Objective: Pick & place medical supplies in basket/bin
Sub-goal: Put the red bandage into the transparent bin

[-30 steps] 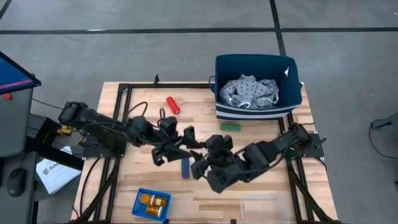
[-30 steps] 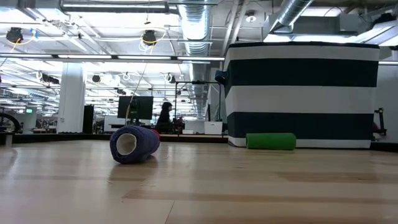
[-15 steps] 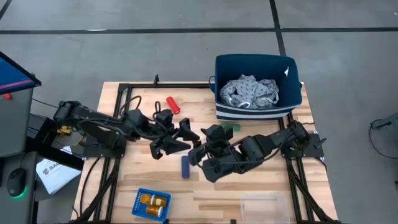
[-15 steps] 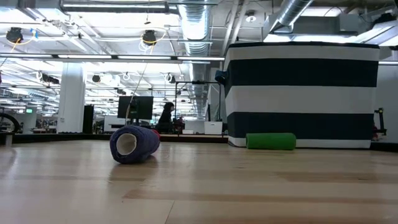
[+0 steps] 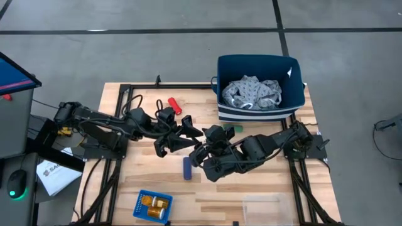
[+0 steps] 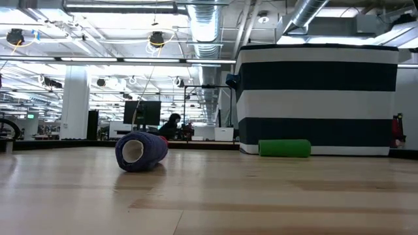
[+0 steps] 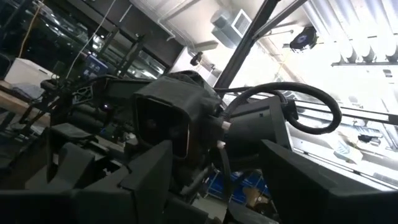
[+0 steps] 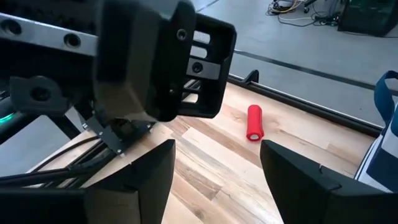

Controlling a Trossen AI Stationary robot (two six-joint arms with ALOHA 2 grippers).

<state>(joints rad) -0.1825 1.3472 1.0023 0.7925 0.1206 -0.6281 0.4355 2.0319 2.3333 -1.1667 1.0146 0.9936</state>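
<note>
In the high view my two grippers face each other near the table's middle. The left gripper (image 5: 182, 137) (image 7: 214, 163) is open and holds nothing; its wrist view looks up at the right arm's wrist. The right gripper (image 5: 200, 156) (image 8: 217, 163) is open and holds nothing either. The dark blue cylinder (image 5: 187, 167) (image 6: 140, 151) lies on its side on the table just on the near side of both. The red cylinder (image 5: 174, 105) (image 8: 255, 122) lies toward the far edge. The green cylinder (image 5: 233, 127) (image 6: 284, 148) lies against the navy striped bin (image 5: 290, 94) (image 6: 317, 98), which holds the grey patterned cloth (image 5: 254, 93).
The small bright blue basket (image 5: 142, 202) sits at the near edge with three orange pill bottles (image 5: 156, 203) inside. The clear tray (image 5: 267, 210) lies at the near right. Bare wood shows between the blue cylinder and the basket. A person sits far off in the room behind.
Both grippers have moved toward the far edge, away from the dark blue cylinder. The cylinder has stayed where it was on the table.
</note>
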